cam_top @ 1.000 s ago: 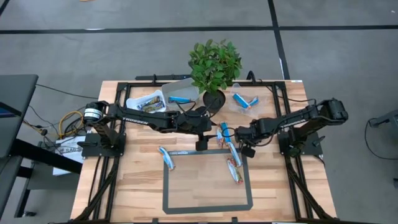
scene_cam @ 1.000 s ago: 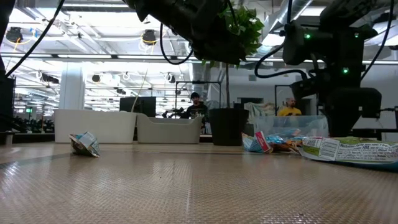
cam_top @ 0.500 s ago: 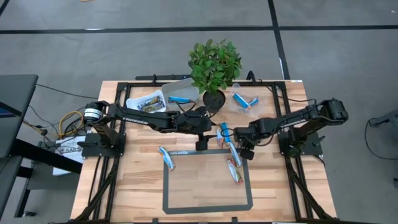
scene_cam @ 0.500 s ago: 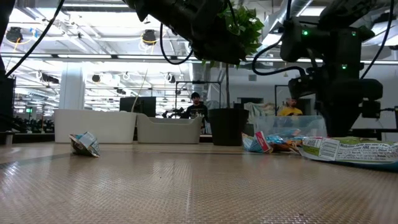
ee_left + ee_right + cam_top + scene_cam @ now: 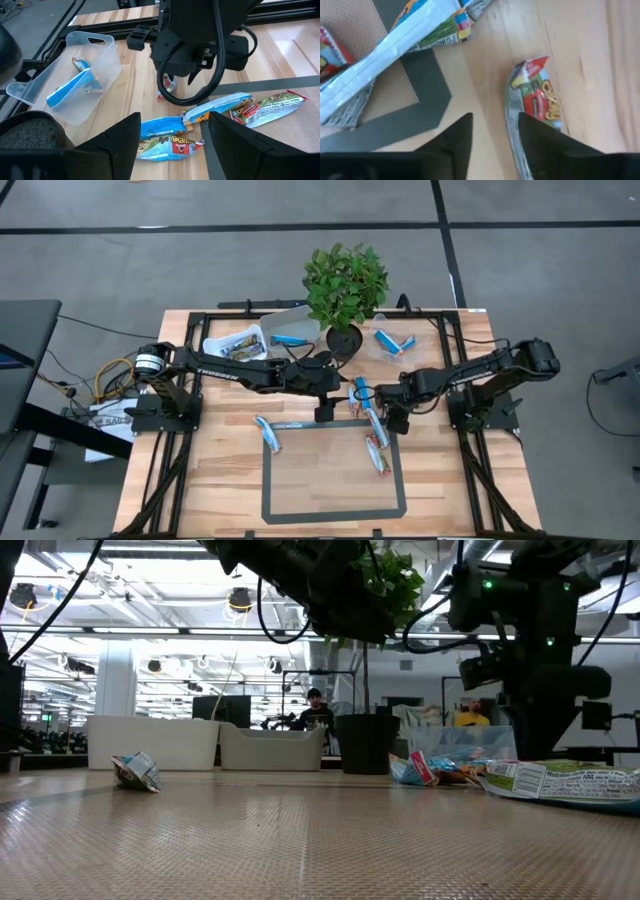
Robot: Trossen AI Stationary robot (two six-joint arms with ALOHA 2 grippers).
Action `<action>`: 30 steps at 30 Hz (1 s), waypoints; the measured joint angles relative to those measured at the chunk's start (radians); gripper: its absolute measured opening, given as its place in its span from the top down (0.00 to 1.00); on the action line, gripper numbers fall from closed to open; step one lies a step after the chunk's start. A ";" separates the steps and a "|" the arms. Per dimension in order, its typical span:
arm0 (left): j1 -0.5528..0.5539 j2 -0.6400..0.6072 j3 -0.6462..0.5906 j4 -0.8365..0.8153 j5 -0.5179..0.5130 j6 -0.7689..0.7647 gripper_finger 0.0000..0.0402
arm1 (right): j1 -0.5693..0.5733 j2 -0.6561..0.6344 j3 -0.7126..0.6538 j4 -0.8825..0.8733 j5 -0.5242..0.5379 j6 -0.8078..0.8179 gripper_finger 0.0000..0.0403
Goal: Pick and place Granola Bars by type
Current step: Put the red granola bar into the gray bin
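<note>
The right gripper point(image 5: 386, 406) hung with fingers parted and empty just over a green-and-red shiny wrapped granola bar point(image 5: 536, 107) on the bare wood beside the grey-taped rectangle point(image 5: 334, 514). The left gripper point(image 5: 324, 404) hovered spread and empty above the blue-and-white wrapped bars point(image 5: 167, 141) at that rectangle's far edge.
</note>
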 joint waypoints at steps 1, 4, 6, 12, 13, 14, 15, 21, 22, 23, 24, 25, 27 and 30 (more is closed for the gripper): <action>0.000 0.000 0.000 0.000 0.000 0.000 0.43 | 0.000 0.000 0.016 -0.024 0.009 -0.004 0.58; 0.000 0.000 0.000 0.000 0.000 0.000 0.43 | 0.007 0.000 0.058 -0.067 0.070 -0.027 0.49; 0.000 0.000 0.000 0.000 0.000 0.000 0.43 | 0.010 0.000 0.065 -0.072 0.088 -0.043 0.44; 0.000 0.000 0.000 0.000 0.000 0.008 0.43 | -0.013 0.023 0.045 -0.086 0.087 -0.072 0.40; 0.000 0.000 0.000 0.000 0.000 0.012 0.43 | -0.020 0.030 0.041 -0.086 0.088 -0.079 0.41; 0.000 0.000 0.000 0.000 0.000 0.016 0.43 | -0.027 0.040 0.037 -0.079 0.088 -0.090 0.41; 0.000 0.000 0.000 0.000 0.000 0.017 0.43 | -0.035 0.052 0.033 -0.078 0.089 -0.099 0.41; 0.000 0.000 0.000 0.003 -0.001 0.018 0.43 | -0.084 0.110 0.022 -0.046 0.077 -0.170 0.43; 0.000 0.000 0.000 0.003 0.000 0.018 0.43 | -0.092 0.121 0.022 -0.041 0.075 -0.180 0.43; 0.000 0.000 0.000 0.003 0.000 0.018 0.43 | -0.100 0.127 0.022 -0.039 0.072 -0.191 0.44; 0.000 0.000 0.000 0.003 0.000 0.018 0.43 | -0.107 0.133 0.023 -0.039 0.069 -0.202 0.44; 0.000 0.000 0.000 0.003 0.000 0.018 0.43 | -0.113 0.138 0.025 -0.038 0.064 -0.213 0.44; 0.000 0.000 0.000 0.003 0.000 0.018 0.43 | -0.122 0.144 0.026 -0.036 0.051 -0.234 0.46; 0.000 0.000 0.000 0.002 0.000 0.018 0.43 | -0.134 0.144 0.025 -0.032 0.026 -0.247 0.52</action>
